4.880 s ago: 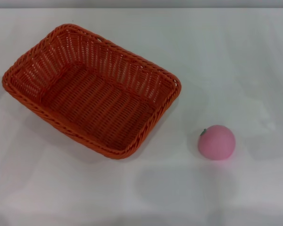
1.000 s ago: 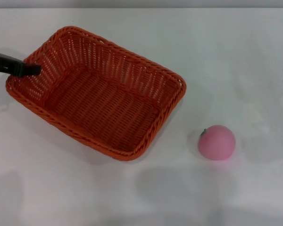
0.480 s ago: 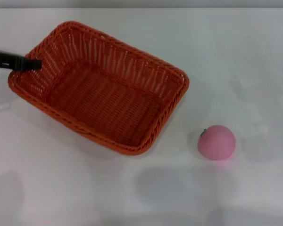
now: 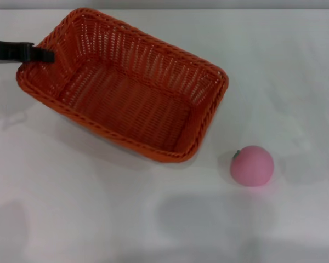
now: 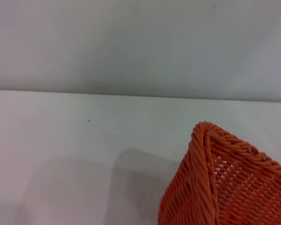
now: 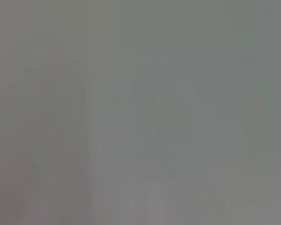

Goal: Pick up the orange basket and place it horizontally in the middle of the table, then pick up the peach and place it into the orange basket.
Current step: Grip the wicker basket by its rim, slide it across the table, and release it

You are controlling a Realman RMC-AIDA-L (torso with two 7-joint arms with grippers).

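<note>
One arm is doing the work right now: the left end effector (image 4: 41,55) comes in from the left edge and is clamped on the far-left corner of the orange basket (image 4: 126,93), fingers pinching the braided rim. That basket sits skewed on the white desk (image 4: 153,219), toward the back left, with its long side running diagonally. The peach (image 4: 252,165) rests by itself on the desk, off to the front right of the basket, close but not touching.

My guess is the basket is partly lifted or being dragged, and the trick is to swing it around that pinched corner so the long side ends up level, then set it down mid-desk without bumping the peach. A one-corner grip on wicker looks wobbly, so slow and low seems smart.

Hard to say whether the basket's bottom is off the desk at all. The left wrist view only catches one basket corner (image 5: 210,178), no fingers. The right end effector isn't visible anywhere; its wrist view is blank grey.
</note>
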